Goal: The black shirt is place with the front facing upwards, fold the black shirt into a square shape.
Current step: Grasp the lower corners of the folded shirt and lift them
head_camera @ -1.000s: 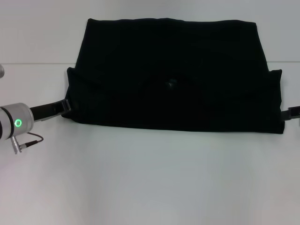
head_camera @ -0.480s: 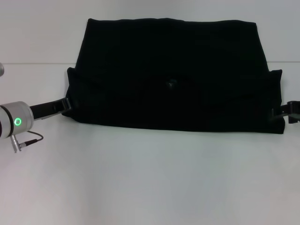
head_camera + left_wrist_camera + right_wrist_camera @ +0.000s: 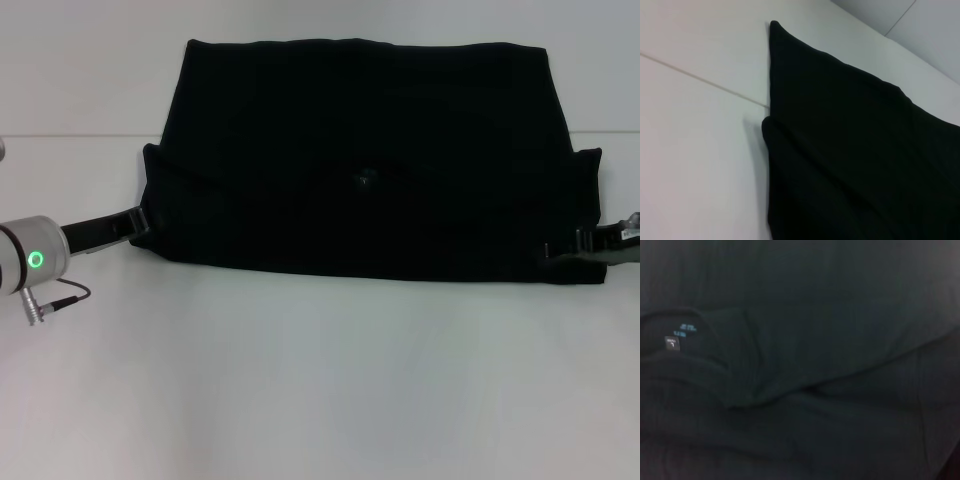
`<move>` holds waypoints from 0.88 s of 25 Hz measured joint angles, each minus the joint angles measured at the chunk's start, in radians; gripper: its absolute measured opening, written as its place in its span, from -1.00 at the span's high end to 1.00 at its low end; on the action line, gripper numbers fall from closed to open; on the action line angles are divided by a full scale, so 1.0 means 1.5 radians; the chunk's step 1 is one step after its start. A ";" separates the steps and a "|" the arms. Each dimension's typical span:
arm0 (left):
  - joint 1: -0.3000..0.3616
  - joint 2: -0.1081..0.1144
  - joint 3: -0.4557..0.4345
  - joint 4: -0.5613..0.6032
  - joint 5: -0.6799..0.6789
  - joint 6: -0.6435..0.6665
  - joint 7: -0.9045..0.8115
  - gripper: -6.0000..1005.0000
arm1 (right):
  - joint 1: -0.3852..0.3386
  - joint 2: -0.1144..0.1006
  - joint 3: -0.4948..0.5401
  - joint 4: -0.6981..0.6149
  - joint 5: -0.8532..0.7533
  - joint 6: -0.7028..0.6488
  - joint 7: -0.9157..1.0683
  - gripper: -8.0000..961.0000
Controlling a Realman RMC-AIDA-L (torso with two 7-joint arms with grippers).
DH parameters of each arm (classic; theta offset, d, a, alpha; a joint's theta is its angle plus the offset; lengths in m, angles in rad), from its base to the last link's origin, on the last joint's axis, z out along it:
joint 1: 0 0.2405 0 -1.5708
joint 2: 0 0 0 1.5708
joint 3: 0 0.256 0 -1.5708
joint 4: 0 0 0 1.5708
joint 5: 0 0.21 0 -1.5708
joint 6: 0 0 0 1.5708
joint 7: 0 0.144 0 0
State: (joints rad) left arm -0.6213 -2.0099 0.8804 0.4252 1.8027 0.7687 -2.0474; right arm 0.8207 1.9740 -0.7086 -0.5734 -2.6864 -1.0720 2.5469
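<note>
The black shirt [image 3: 365,165] lies folded, long axis left-right; left claw [image 3: 135,224] and right claw [image 3: 590,243] touch its ends, grip state unclear.

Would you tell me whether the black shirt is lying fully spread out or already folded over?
Partly folded. The black shirt shows a layer doubled across its near half, its edge visible in the head view, and small lettering shows at the collar.

You can't read the right gripper [image 3: 590,243] fingers (black on the black shirt [image 3: 370,160]); the frame edge crops its arm.
</note>
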 joint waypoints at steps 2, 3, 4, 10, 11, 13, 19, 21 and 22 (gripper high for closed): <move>0.000 -0.002 0.000 0.003 0.001 0.000 0.001 0.98 | -0.001 0.005 -0.008 -0.008 0.000 0.004 -0.003 -0.53; 0.000 -0.002 0.000 0.004 0.001 0.000 0.001 0.98 | -0.003 0.007 -0.009 -0.013 0.001 0.004 -0.005 -0.44; 0.001 -0.002 0.000 0.004 0.001 0.001 0.001 0.98 | -0.005 0.009 -0.009 -0.020 0.002 0.002 -0.007 -0.35; -0.001 -0.002 0.000 0.005 0.004 0.000 -0.001 0.98 | -0.007 0.012 -0.009 -0.027 0.001 -0.007 -0.010 0.05; -0.001 -0.002 0.000 0.005 0.004 0.000 -0.001 0.98 | -0.007 0.012 -0.009 -0.027 0.001 -0.007 -0.010 0.10; -0.002 -0.001 0.002 0.005 0.004 0.000 -0.003 0.98 | -0.008 0.012 -0.009 -0.028 0.001 -0.008 -0.010 0.19; -0.005 0.020 0.007 -0.008 0.036 0.057 -0.041 0.98 | -0.010 0.004 -0.007 -0.033 0.002 -0.058 -0.028 0.56; -0.004 0.034 0.006 -0.007 0.066 0.103 -0.071 0.98 | -0.016 -0.001 -0.005 -0.045 0.001 -0.095 -0.038 0.86; -0.002 0.040 0.004 -0.004 0.080 0.127 -0.085 0.98 | -0.024 -0.002 -0.004 -0.063 0.002 -0.124 -0.043 0.86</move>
State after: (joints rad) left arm -0.6243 -1.9504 0.8858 0.4188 1.9230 0.9595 -2.1743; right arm 0.7840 1.9704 -0.7152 -0.6672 -2.6841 -1.2585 2.4830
